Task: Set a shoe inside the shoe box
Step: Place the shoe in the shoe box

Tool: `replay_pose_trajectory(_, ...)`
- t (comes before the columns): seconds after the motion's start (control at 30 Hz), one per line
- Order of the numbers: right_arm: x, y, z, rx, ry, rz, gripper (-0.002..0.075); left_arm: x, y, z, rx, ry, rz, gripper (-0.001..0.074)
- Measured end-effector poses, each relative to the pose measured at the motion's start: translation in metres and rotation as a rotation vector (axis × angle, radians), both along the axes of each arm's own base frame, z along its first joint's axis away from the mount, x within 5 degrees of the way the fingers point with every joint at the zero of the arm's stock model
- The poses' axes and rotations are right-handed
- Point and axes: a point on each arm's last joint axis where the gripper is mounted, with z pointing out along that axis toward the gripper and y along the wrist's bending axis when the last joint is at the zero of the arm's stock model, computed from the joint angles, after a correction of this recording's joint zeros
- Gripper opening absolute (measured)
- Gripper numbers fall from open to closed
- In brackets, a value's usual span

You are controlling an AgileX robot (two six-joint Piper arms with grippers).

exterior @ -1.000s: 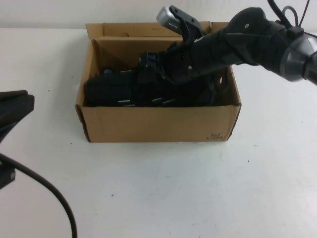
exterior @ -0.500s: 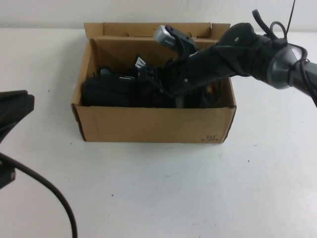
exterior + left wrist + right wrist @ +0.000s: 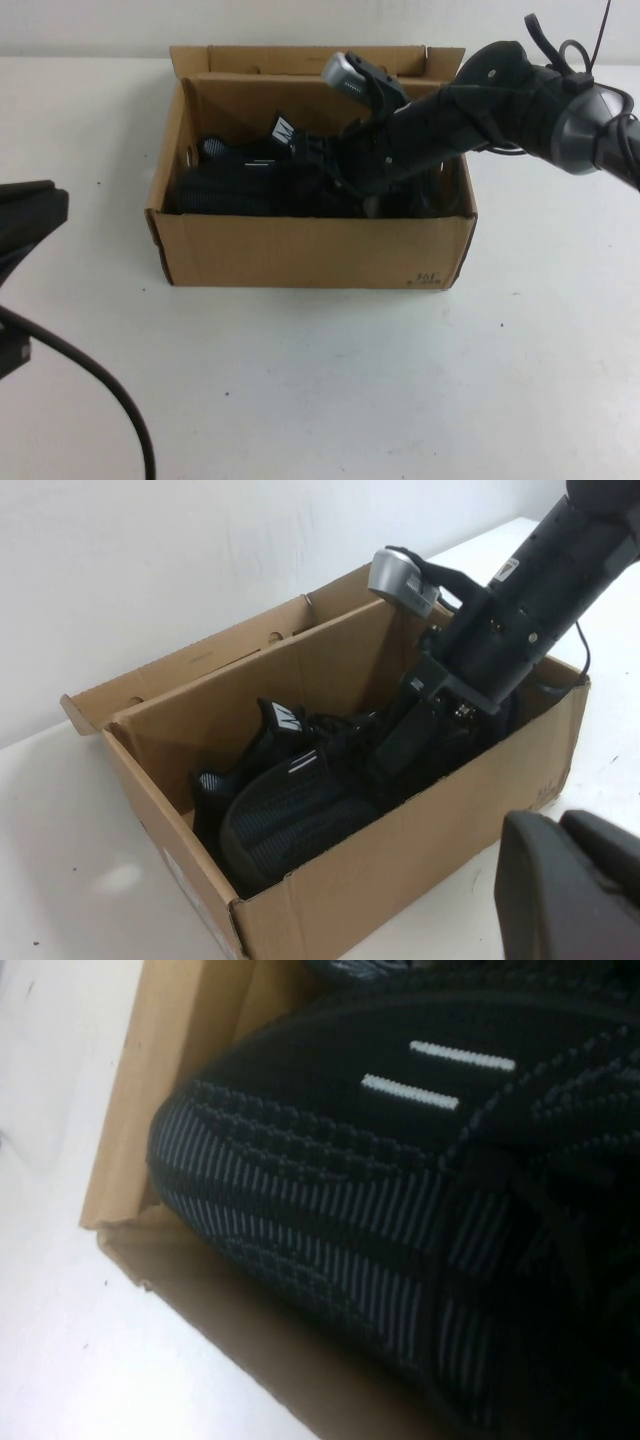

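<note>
The brown shoe box (image 3: 310, 250) stands open at the table's middle back. The black shoe (image 3: 225, 190) lies inside it along the front wall, toe toward the box's left end; its white dashes show in the right wrist view (image 3: 350, 1190). The twin sneaker, with its white-striped tongue tab (image 3: 283, 128), lies behind it. My right gripper (image 3: 320, 165) reaches down into the box onto the shoe (image 3: 290, 810), and its tips are hidden among the black shoes. My left gripper (image 3: 35, 215) is shut and empty at the table's left edge, apart from the box.
The box's lid flap (image 3: 300, 58) stands folded back at the far side. A black cable (image 3: 100, 385) curves across the lower left of the table. White table surface (image 3: 400, 380) lies in front of the box.
The shoe has stayed inside the box. The box has shifted slightly left. The right arm has stayed over the box.
</note>
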Motion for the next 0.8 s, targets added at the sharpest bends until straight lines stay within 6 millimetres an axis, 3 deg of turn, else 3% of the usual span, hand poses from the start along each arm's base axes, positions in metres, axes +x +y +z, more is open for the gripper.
replay_pose_trajectory(0.8, -0.0042, -0.0032, -0.0034, -0.058, 0.057, 0.02, -0.0001, 0.0002, 0.0, 0.0004, -0.025, 0.012, 0.009, -0.0001)
